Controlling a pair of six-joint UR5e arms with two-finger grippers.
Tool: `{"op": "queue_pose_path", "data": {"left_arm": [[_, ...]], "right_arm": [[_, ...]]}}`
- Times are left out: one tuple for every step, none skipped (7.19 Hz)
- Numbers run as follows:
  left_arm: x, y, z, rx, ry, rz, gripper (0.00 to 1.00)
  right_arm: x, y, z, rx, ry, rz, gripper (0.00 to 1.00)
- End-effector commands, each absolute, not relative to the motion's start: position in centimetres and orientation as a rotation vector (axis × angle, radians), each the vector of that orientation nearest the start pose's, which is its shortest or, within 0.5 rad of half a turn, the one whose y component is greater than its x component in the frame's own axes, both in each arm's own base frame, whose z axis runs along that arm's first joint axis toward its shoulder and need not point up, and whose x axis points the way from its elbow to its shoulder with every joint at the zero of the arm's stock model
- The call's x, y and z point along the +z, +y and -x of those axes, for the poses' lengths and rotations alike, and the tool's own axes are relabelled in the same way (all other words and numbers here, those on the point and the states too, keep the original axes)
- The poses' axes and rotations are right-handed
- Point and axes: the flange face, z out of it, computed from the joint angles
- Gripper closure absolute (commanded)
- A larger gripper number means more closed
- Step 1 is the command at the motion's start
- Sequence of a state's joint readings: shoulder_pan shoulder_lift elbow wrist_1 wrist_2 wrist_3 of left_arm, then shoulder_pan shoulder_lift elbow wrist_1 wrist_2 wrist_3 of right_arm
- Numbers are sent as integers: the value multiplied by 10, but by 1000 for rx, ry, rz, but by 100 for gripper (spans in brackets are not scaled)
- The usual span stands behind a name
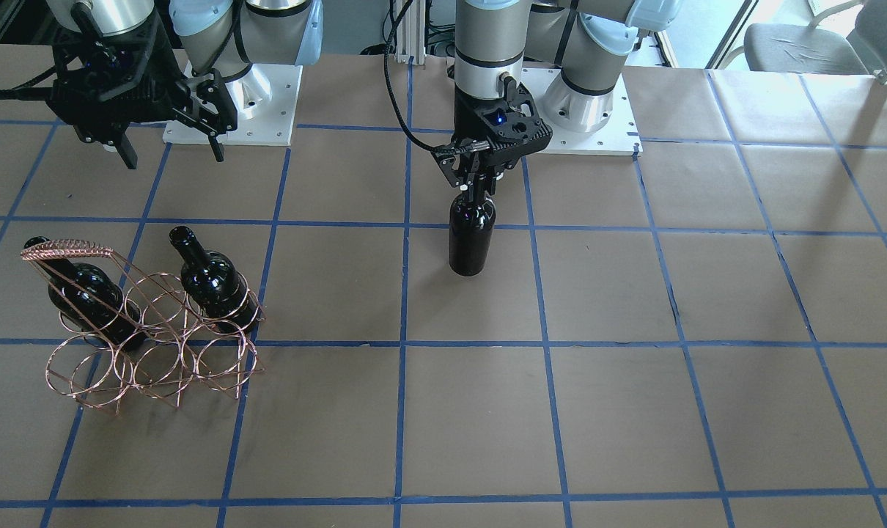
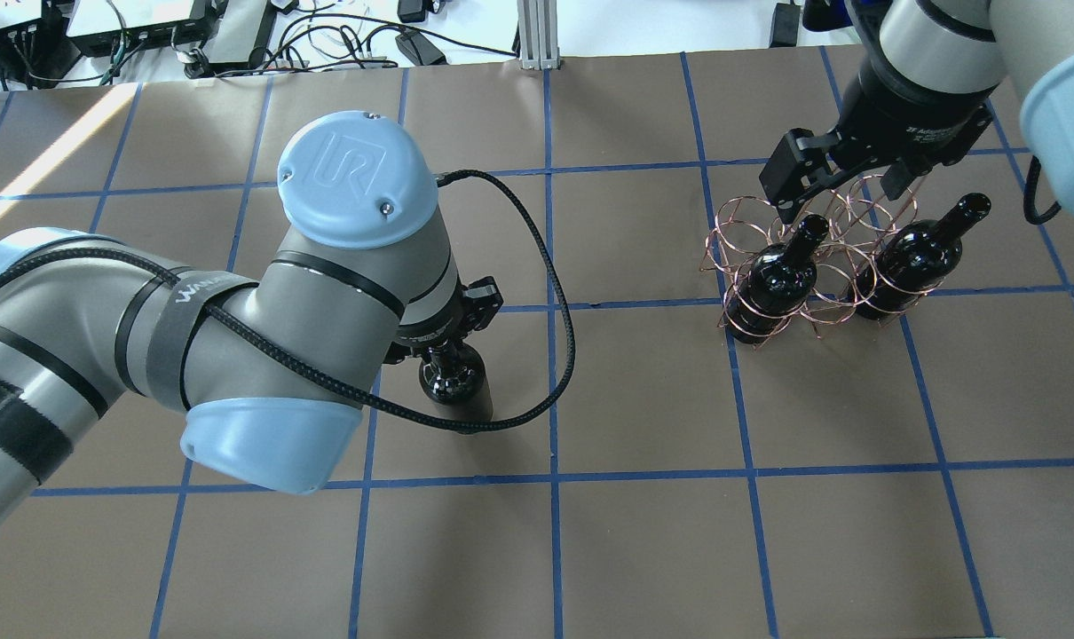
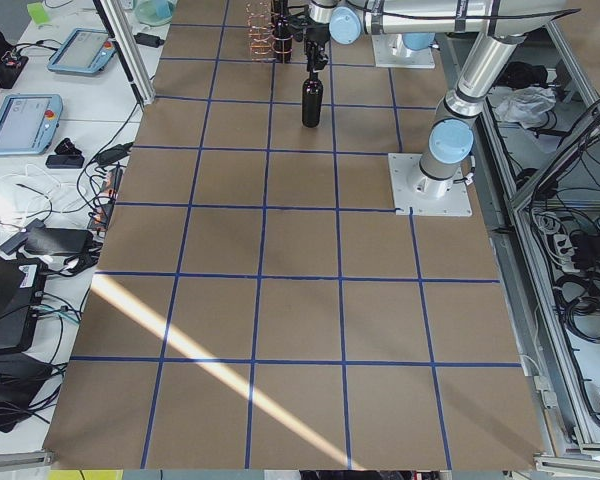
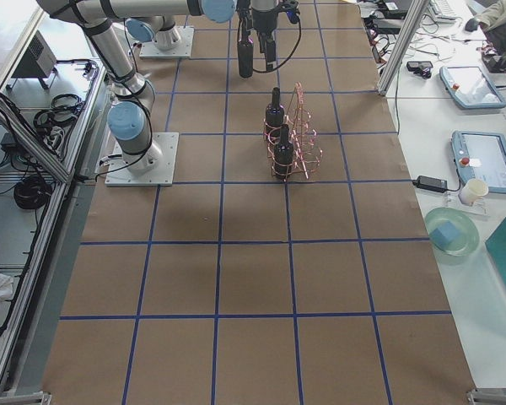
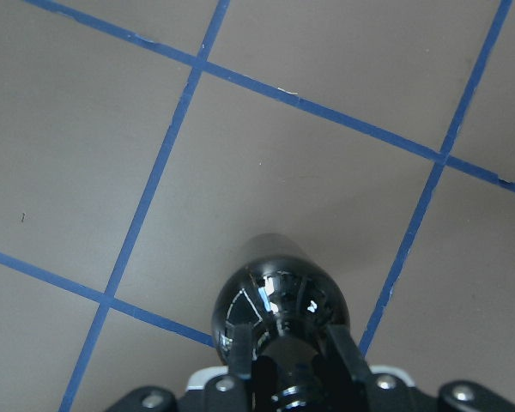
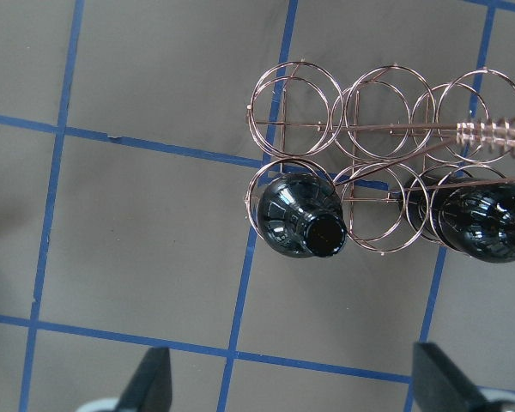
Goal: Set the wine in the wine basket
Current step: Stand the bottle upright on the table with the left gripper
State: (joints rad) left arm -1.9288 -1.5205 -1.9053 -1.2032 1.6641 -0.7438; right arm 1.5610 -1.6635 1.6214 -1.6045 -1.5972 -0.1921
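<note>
My left gripper (image 1: 480, 196) is shut on the neck of an upright black wine bottle (image 1: 471, 238) near the table's middle. I cannot tell whether its base touches the table. The left wrist view looks down on its shoulder (image 5: 279, 296). The copper wire wine basket (image 1: 150, 345) stands off to the side and holds two alike bottles (image 1: 84, 290) (image 1: 209, 275) in one row. My right gripper (image 2: 843, 191) hovers open and empty above the basket (image 2: 750, 222). The right wrist view shows the basket's rings (image 6: 386, 129) and both bottle tops (image 6: 300, 215) (image 6: 485, 219).
The two arms' white base plates (image 1: 267, 110) (image 1: 619, 128) sit at the robot's edge of the brown, blue-taped table. A chair (image 1: 795, 44) stands beyond one corner. Cables and devices (image 2: 235, 35) lie past the far edge.
</note>
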Motion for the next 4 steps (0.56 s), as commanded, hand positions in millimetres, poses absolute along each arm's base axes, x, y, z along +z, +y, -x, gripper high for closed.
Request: {"op": "queue_pose_path", "data": {"left_arm": [[389,-400,267,-190,3036,639,100],[386,-402,265,-179,3033,643,100],[386,-402,265,-179,3033,645,100],[385,-402,265,-177,3029,647,74]], "right_arm": [[510,-461,-127,-120,3160,271,0],[510,-461,-127,-120,3160,271,0],[510,-461,-127,-117,3159,273,0],[510,-461,-127,-110,3159,275,0]]}}
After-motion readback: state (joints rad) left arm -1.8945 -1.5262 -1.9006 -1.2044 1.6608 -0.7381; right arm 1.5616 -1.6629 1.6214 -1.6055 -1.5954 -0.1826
